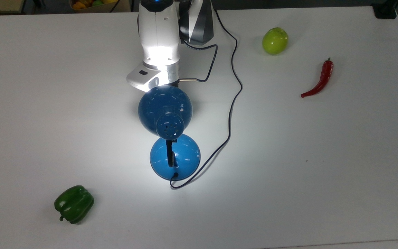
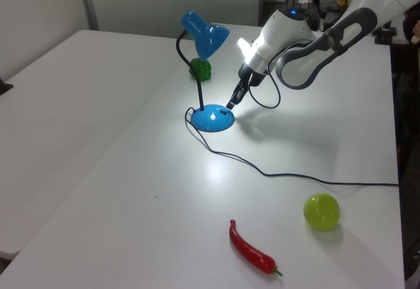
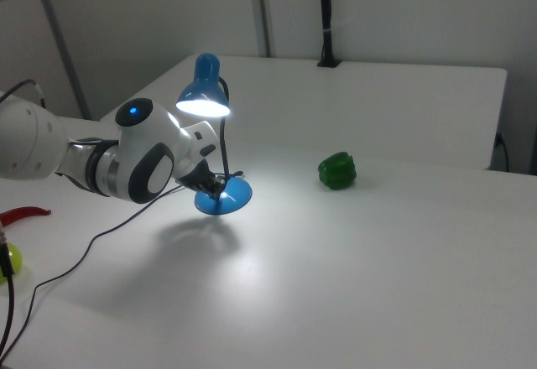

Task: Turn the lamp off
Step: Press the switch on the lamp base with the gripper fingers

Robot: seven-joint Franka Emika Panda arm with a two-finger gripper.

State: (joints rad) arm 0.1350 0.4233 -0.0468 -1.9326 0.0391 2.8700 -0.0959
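Observation:
The blue lamp is lit and throws a bright pool on the white table. In the top view its dome shade (image 1: 164, 110) sits over the round base (image 1: 184, 156), and the thin black cord (image 1: 234, 100) runs off toward the arm. In the left view the shade (image 2: 205, 33) stands above the base (image 2: 211, 119). My gripper (image 2: 231, 102) is shut with nothing in it, its tip just above the base's right edge in the left view. In the right view the gripper (image 3: 213, 186) is at the base (image 3: 226, 199), below the glowing shade (image 3: 204, 94). The top view's shade hides the fingers; the wrist (image 1: 157, 67) shows.
A green bell pepper (image 1: 74, 203) lies at the top view's lower left. A green apple (image 1: 275, 40) and a red chili (image 1: 320, 80) lie at the top view's upper right. The lamp cord (image 2: 289, 177) trails across the table between them and the base.

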